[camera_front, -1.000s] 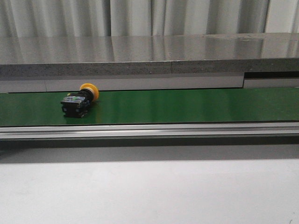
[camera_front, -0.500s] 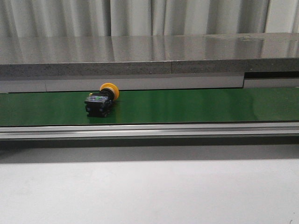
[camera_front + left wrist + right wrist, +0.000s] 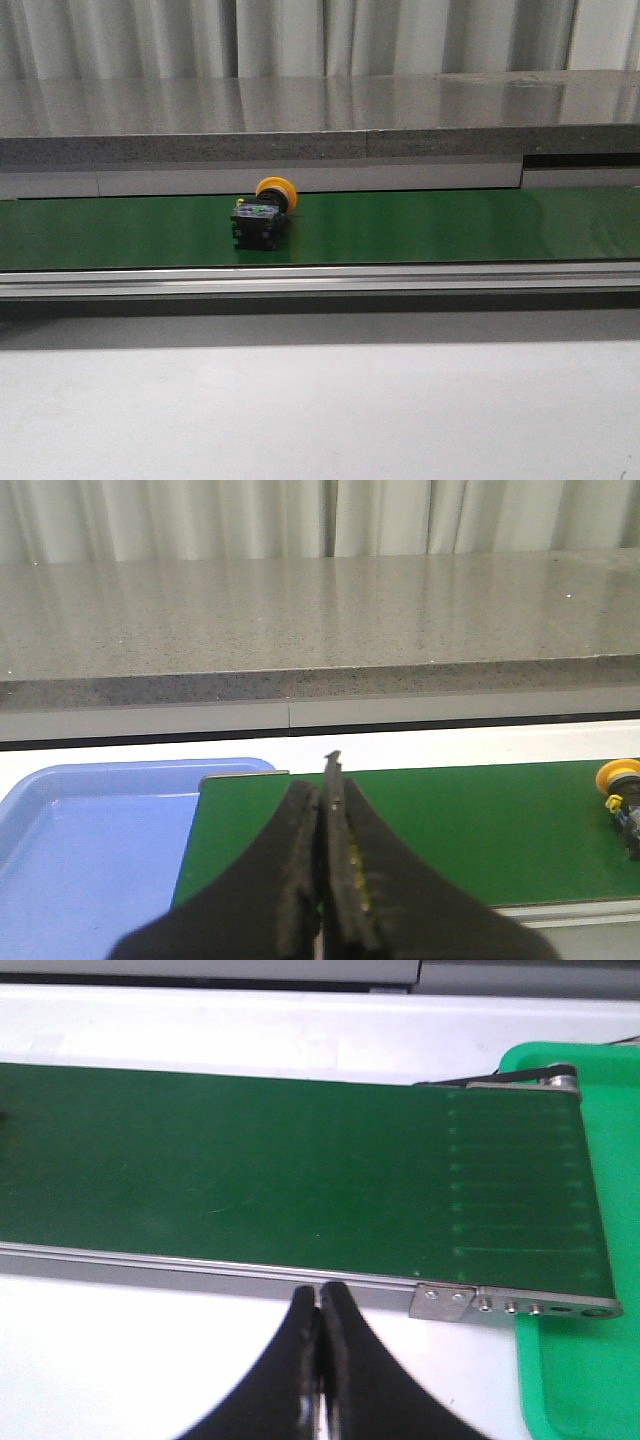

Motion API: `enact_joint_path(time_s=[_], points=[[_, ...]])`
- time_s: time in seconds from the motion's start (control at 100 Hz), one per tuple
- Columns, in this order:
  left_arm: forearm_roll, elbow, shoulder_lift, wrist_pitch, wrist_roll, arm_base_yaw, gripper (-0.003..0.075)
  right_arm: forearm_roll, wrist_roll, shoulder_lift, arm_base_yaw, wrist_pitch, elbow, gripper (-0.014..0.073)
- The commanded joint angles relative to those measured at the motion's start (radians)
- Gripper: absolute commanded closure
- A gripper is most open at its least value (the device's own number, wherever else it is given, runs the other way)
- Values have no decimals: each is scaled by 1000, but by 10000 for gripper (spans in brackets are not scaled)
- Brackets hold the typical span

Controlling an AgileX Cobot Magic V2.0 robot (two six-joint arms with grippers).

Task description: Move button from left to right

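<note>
Button lying on its side on the green belt, left of the belt's middle, yellow cap toward the far edge, black body toward the near one. Also visible at the edge of the left wrist view. Blue tray off the belt's left end, green tray off its right end. Left gripper pressed together, holding nothing, near the belt's left end. Right gripper likewise closed and empty, beside the belt's near rail.

A green conveyor belt runs across the white table. The button lies on the belt, tipped on its side, left of centre.
</note>
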State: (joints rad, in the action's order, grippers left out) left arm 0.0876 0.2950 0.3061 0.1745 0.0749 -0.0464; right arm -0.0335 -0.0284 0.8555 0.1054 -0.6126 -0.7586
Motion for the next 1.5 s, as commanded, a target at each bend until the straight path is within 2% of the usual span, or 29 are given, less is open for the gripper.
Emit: enact_joint_path(time_s=[0.0, 0.24, 0.33, 0.38, 0.45, 0.54, 0.6, 0.64, 0.71, 1.17, 1.49], points=[[12, 26, 5, -85, 0, -9, 741, -17, 0, 71, 0, 40, -70, 661], [12, 26, 5, -85, 0, -9, 741, -17, 0, 202, 0, 48, -88, 657], [12, 26, 5, -85, 0, -9, 741, -23, 0, 223, 0, 39, -88, 608], [12, 26, 5, -85, 0, -9, 741, -30, 0, 227, 0, 38, -88, 544], [12, 26, 5, -85, 0, -9, 741, -36, 0, 228, 0, 36, -88, 412], [12, 26, 5, -85, 0, -9, 741, -36, 0, 228, 0, 33, -88, 188], [12, 26, 5, -85, 0, -9, 741, -36, 0, 228, 0, 33, -88, 78], [12, 26, 5, -85, 0, -9, 741, -36, 0, 228, 0, 33, -88, 16], [12, 26, 5, -85, 0, -9, 741, -38, 0, 228, 0, 33, -88, -41], [12, 26, 5, -85, 0, -9, 741, -189, 0, 265, 13, 107, -94, -43], [12, 26, 5, -85, 0, -9, 741, -193, 0, 429, 113, 113, -216, -43]])
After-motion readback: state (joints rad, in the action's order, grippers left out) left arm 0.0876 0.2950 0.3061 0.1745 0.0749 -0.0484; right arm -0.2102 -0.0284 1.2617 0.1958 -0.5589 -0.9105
